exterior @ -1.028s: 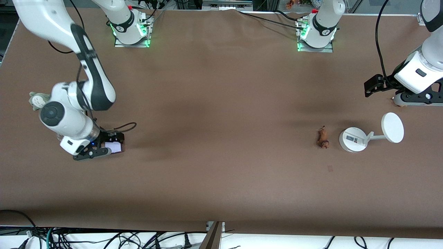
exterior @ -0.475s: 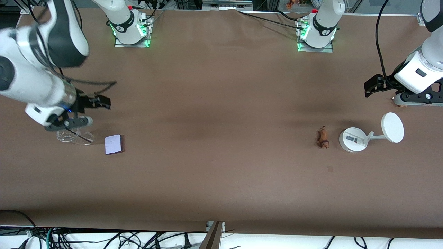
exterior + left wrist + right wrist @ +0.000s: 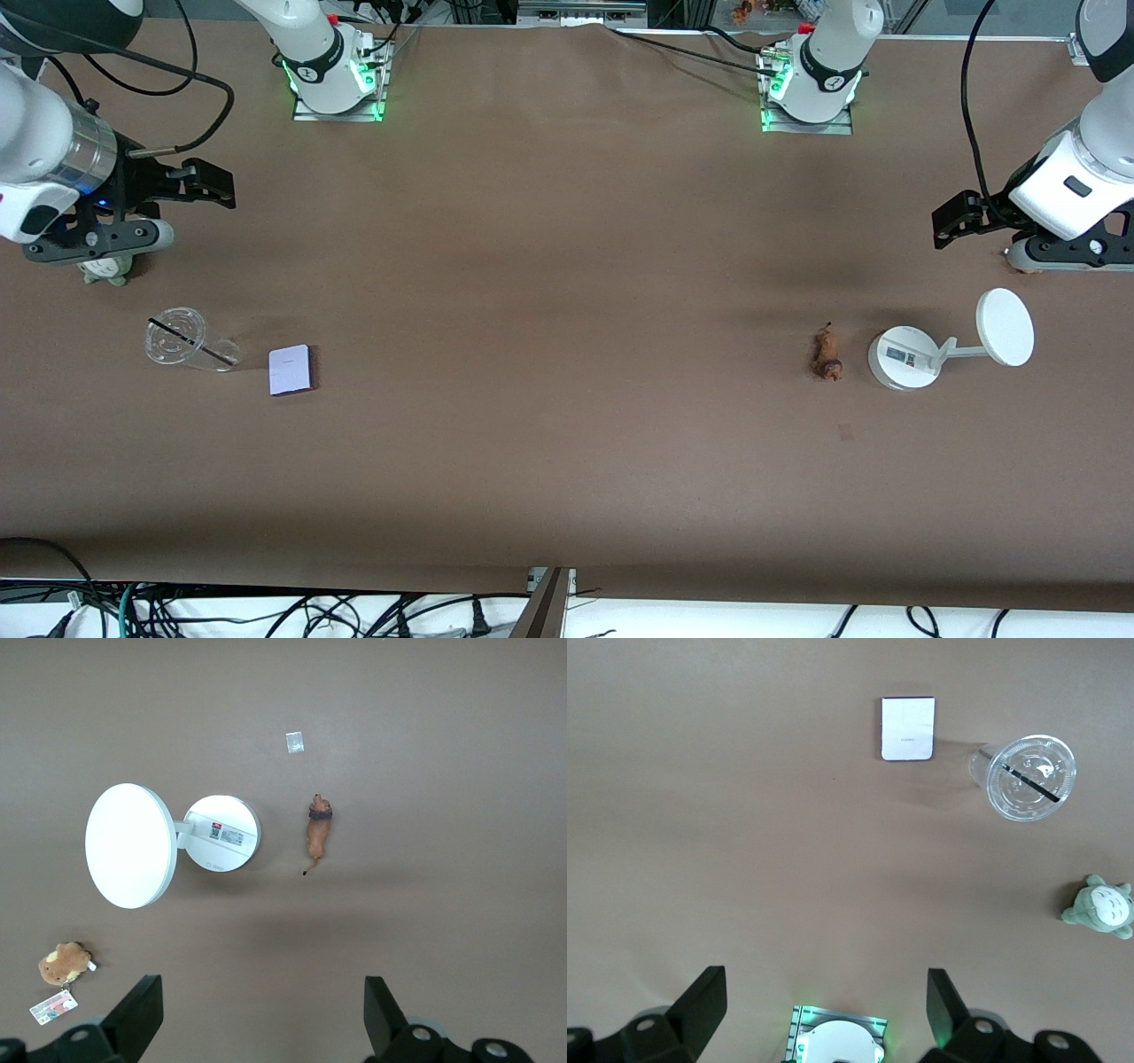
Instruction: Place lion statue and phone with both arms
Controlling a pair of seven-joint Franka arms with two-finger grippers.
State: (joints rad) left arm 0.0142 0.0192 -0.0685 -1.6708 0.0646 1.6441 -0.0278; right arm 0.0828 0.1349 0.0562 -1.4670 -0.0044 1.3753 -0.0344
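Right tool [image 3: 93,232] has lifted off the phone [image 3: 291,369], fingers apart, now over the grey-green plush [image 3: 104,270]; phone lies flat beside the clear cup [image 3: 182,341], lion statue [image 3: 827,354] beside the white stand [image 3: 904,356], left tool [image 3: 961,217] waiting, open.

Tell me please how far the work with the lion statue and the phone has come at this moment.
Done: the phone lies flat on the table beside the clear cup, and the lion statue lies beside the white stand; nothing grips either.
In hand: nothing. The right tool is open, up over the grey-green plush; the left tool is open, raised at its end of the table.
Left: no step is visibly pending.
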